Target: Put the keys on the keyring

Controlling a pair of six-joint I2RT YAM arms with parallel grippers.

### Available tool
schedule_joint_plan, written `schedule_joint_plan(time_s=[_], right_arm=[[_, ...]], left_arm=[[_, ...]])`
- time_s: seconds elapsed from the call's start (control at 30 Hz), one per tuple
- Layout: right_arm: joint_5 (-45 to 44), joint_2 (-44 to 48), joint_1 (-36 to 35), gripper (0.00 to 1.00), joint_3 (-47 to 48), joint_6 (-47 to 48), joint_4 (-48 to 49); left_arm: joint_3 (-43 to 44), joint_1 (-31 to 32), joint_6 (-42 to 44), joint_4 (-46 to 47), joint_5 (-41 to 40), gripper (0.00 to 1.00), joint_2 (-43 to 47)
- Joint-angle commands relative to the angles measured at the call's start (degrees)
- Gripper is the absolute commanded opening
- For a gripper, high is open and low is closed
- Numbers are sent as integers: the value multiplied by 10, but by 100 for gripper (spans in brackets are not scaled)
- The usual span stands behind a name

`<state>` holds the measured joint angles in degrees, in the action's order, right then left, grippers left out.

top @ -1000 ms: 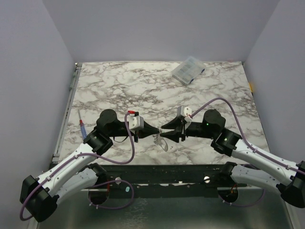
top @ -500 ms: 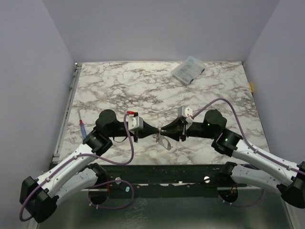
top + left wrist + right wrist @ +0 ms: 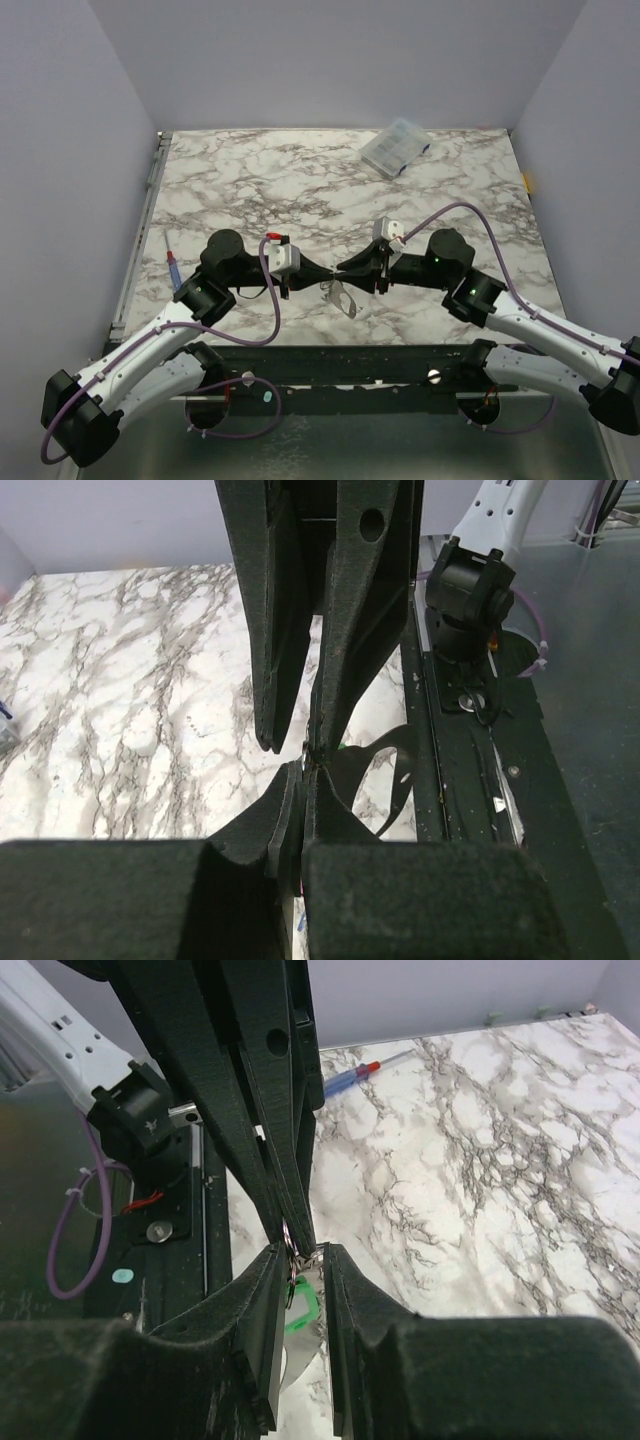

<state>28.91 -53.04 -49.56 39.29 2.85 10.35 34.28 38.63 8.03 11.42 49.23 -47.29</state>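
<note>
My two grippers meet tip to tip above the table's near middle. The left gripper (image 3: 328,274) (image 3: 304,770) is shut, with a thin silvery bit of the keyring (image 3: 342,298) pinched at its tips. The pale loop hangs below both tips. My right gripper (image 3: 343,270) (image 3: 305,1255) has its jaws narrowly apart, not yet closed on the green key (image 3: 304,1298). That key's silvery metal bridges the fingertips and its green tag hangs between the pads. A thin wire ring (image 3: 290,1245) lies against the right gripper's left pad. A blue key does not show clearly.
A clear plastic compartment box (image 3: 395,147) sits at the table's far right. A red-and-blue screwdriver (image 3: 174,270) (image 3: 355,1073) lies near the left edge. The dark metal frame (image 3: 350,365) with both arm bases runs along the near edge, just below the grippers.
My right gripper has stayed at the left gripper's tips and narrowed its jaws toward the green key. The left gripper stayed shut and still.
</note>
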Motion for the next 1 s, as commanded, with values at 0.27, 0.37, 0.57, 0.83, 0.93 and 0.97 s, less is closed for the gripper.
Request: schedule_joint_plan(time_s=[0.27, 0.37, 0.57, 0.83, 0.93, 0.97], right_arm=[[-11, -10, 6, 19, 10, -13, -1], [-5, -8, 6, 8, 5, -9, 3], [22, -15, 6, 1, 6, 3, 7], [-14, -21, 6, 1, 23, 19, -28], [-25, -30, 6, 1, 33, 23, -44], [-27, -33, 6, 1, 35, 24, -50]], left_arm=[[10, 1, 3, 19, 23, 0, 17], [11, 1, 3, 19, 26, 0, 18], [11, 1, 3, 19, 29, 0, 16], [1, 0, 8, 19, -2, 25, 25], [0, 1, 13, 12, -15, 33, 27], [0, 1, 15, 8, -18, 36, 27]])
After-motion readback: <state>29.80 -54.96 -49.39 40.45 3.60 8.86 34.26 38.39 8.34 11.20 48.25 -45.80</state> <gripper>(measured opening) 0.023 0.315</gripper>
